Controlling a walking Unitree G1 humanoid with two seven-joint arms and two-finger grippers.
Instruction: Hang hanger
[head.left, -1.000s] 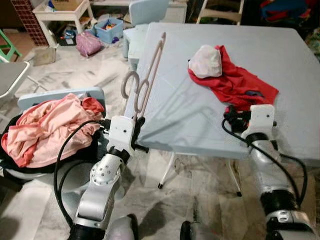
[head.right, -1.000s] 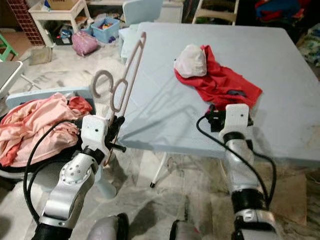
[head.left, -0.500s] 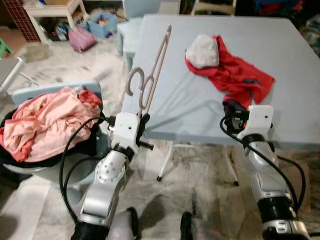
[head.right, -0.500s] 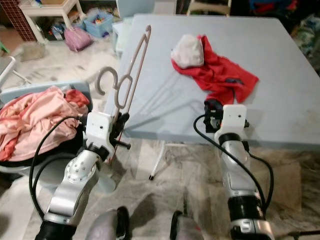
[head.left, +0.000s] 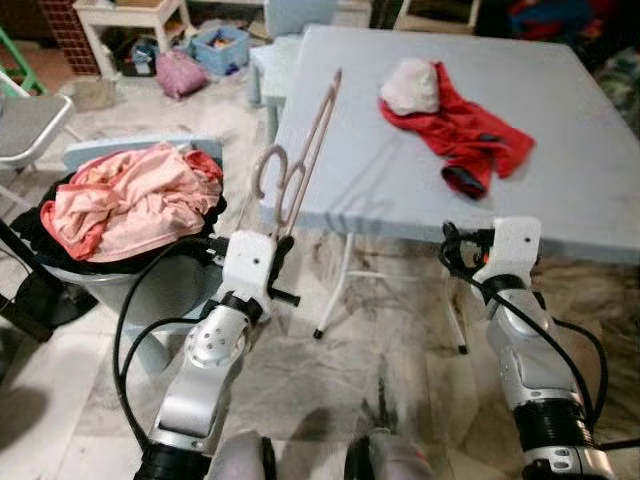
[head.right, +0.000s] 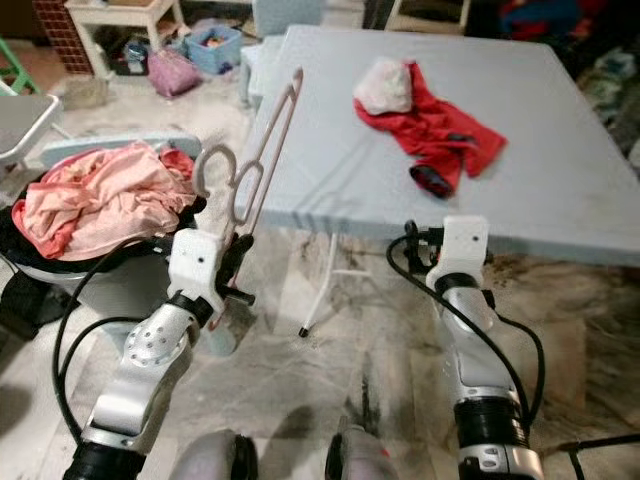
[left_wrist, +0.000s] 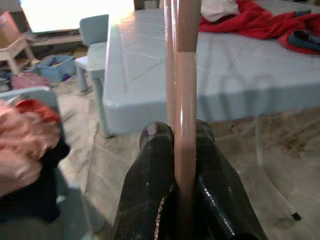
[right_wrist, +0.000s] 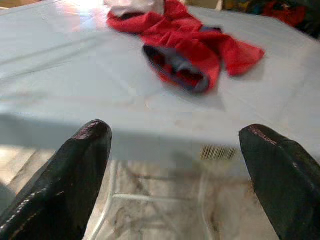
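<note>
A pale pink plastic hanger (head.left: 298, 160) stands upright in my left gripper (head.left: 281, 243), hook up, in front of the light blue table's near left corner. In the left wrist view the black fingers (left_wrist: 150, 175) are shut on the hanger's bar (left_wrist: 184, 100). My right gripper (right_wrist: 172, 150) is open, its two fingers wide apart with nothing between them, held just below and before the table's front edge (head.left: 500, 225). A red garment (head.left: 465, 135) with a white cloth (head.left: 412, 85) on it lies on the table.
A dark basket (head.left: 90, 265) piled with pink and orange clothes (head.left: 130, 195) stands at my left, by a pale blue chair (head.left: 150, 150). A small blue chair (head.left: 268, 65), toy bins (head.left: 220, 45) and a white side table (head.left: 130, 20) are beyond. Marble floor (head.left: 400, 340) lies below.
The camera has drawn back from the table, so the table and basket sit farther off. Both arms are now in front of the table edge; the left gripper still holds the hanger.
</note>
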